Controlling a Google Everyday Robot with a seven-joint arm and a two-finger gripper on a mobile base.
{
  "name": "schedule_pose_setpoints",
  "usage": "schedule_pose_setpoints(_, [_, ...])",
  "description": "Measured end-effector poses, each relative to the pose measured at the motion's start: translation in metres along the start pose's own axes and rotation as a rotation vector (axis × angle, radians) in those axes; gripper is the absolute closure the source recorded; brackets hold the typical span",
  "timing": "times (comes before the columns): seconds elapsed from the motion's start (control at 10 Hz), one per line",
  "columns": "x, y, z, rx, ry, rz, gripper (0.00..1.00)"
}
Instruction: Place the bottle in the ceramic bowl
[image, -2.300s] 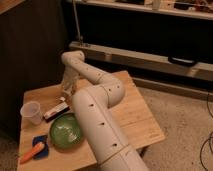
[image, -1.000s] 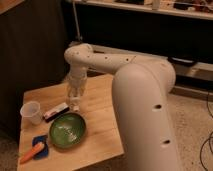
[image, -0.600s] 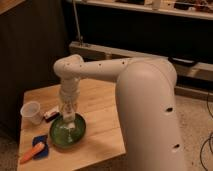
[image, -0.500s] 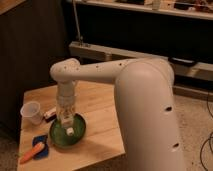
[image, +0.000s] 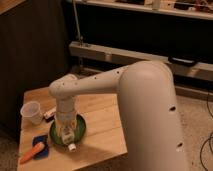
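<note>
The green ceramic bowl (image: 80, 128) sits on the front left part of the wooden table (image: 102, 117). My gripper (image: 65, 129) points straight down over the bowl's middle, at the end of the big white arm (image: 145, 100). It is partly open around the small whitish bottle (image: 66, 136) with the yellowish label. The bottle hangs tilted inside the bowl. Its white cap (image: 72, 147) reaches the bowl's front rim. The gripper hides most of the bowl's inside.
A clear plastic cup (image: 31, 112) stands left of the bowl. A flat dark bar (image: 50, 113) lies between cup and bowl. A blue object (image: 41, 147) and an orange one (image: 30, 153) lie at the front left corner. A dark wall rises behind.
The gripper has carried the bottle from above the table's back part forward into the bowl. The bottle now sits with its cap at the front rim.
</note>
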Motion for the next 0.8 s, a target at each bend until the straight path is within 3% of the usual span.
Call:
schedule_pose_setpoints(0.2, [-0.011, -0.015, -0.01, -0.007, -0.074, 0.005, 0.33])
schedule_pose_setpoints(0.3, [-0.017, -0.021, -0.014, -0.008, -0.096, 0.004, 0.28])
schedule_pose_setpoints(0.5, [-0.025, -0.023, -0.013, -0.019, -0.093, -0.003, 0.27])
schedule_pose_setpoints(0.8, [-0.027, -0.02, -0.006, -0.061, -0.046, -0.038, 0.27])
